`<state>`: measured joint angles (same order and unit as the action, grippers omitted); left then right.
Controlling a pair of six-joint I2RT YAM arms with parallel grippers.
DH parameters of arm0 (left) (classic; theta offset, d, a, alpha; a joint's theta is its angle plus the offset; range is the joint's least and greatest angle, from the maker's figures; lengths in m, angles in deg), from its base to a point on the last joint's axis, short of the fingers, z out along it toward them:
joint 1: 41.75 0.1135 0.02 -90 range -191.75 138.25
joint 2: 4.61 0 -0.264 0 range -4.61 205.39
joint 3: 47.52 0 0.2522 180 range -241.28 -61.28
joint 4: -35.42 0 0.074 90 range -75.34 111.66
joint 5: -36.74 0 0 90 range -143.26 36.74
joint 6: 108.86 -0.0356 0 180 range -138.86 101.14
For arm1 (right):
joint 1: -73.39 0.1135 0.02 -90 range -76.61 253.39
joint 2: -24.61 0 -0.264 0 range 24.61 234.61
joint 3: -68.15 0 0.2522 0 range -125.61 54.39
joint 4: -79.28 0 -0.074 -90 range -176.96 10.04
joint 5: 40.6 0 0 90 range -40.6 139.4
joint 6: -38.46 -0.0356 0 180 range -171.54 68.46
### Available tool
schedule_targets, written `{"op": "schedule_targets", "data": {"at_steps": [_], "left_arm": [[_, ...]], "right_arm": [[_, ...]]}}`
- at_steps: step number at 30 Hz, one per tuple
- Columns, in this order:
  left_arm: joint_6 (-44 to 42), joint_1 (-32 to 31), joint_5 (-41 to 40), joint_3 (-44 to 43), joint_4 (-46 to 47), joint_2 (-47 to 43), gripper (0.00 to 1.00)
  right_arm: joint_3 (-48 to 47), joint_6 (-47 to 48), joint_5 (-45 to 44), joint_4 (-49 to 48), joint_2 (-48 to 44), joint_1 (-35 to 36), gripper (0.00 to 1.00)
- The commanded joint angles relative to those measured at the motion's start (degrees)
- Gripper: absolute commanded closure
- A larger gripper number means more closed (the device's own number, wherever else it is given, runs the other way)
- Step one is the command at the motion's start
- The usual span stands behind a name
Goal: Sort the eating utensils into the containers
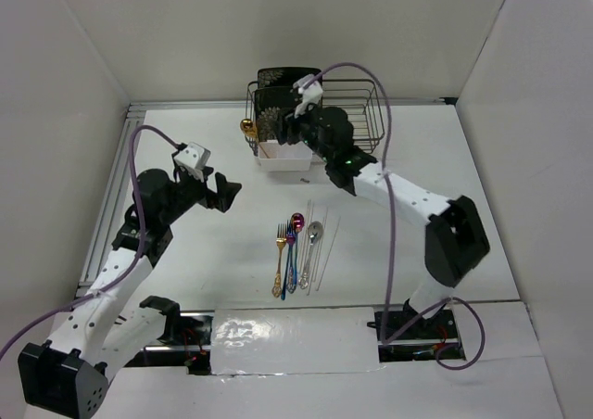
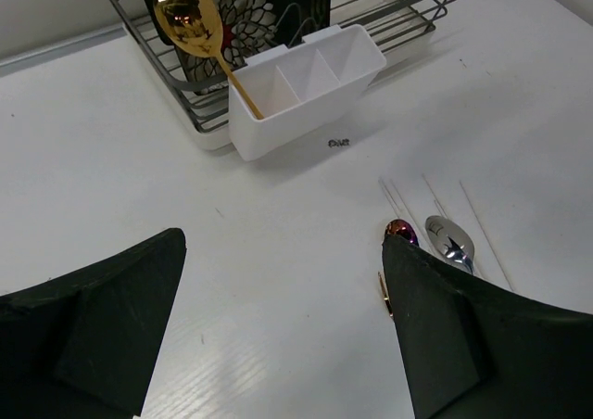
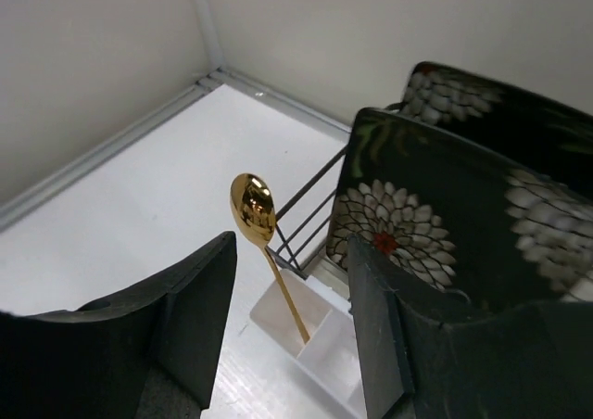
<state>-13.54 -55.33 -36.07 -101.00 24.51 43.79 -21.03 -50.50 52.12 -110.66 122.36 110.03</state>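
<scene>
Spoon (image 2: 185,16) in caddy (image 2: 301,122) left compartment; caddy before rack (image 1: 363,127); other utensils (image 1: 295,252) nearer

White table (image 1: 241,234) (utensils (image 1: 295,252), caddy (image 1: 283,164), rack (image 1: 371,113))

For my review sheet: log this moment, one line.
gold metal spoon leaning in end compartment, white rectangular plastic caddy | left jaws open | right jaws open

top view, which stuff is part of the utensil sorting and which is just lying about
For the job: white plastic compartment caddy; gold metal spoon standing in it; gold fork, iridescent purple-blue spoon, silver spoon, thin pale chopsticks, lying loose.
Lying about: dark wire dish rack; black floral plates in it.
</scene>
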Motion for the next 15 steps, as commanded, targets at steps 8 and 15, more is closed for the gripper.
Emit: {"op": "schedule_targets", "data": {"at_steps": [8,15], "left_arm": [[12.7,0.6,1.5,-4.2,-2.7,2.3,0.00],[15.9,0.5,0.0,-2.3,-7.2,-0.5,0.00]], "right_arm": [[10.9,-31.4,-14.2,37.2,-24.4,-0.8,0.39],[24.9,-45.7,-15.6,45.2,-31.1,3.6,0.49]]}}
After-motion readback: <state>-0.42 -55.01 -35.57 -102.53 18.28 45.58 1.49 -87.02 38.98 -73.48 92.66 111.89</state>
